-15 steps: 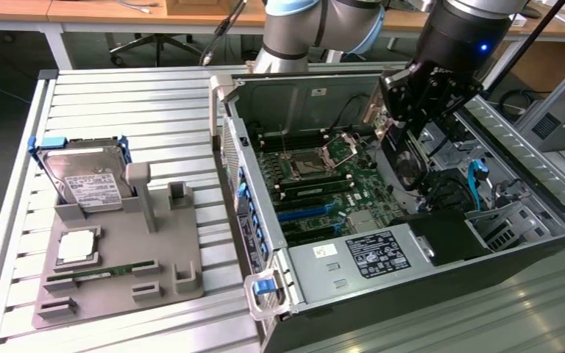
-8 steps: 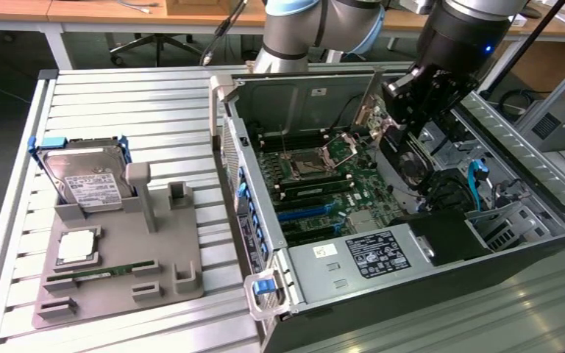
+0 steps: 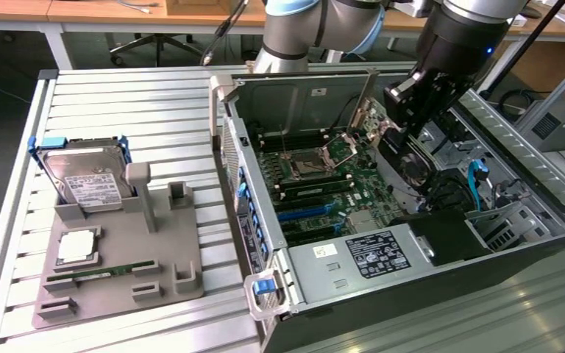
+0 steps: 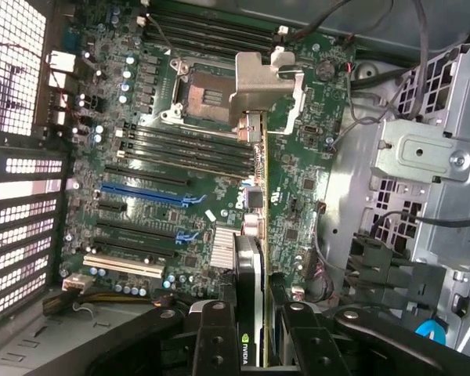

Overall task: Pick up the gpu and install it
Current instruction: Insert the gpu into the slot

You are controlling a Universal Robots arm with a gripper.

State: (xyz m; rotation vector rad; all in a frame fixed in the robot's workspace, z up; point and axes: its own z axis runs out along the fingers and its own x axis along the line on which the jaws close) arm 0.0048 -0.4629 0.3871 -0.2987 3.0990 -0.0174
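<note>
The gpu is a flat black card. In the exterior view part of a round fan shows on its shroud, and a thin silver end bracket stands at the end nearest the computer case's rear wall. In the wrist view the gpu is edge-on: a narrow strip with a gold-green board edge, a small green logo by the jaws, and the bracket at its far end.

The card hangs inside the case, on edge, over the motherboard that lies on the case's floor. The jaws are closed partway, one on each flat face of the card, and hold it.

The arm covers much of the shroud in the exterior view, and the fan is only partly seen. The card's lower edge is clear of the board. The jaws are cut off at the edge of the wrist view.
</note>
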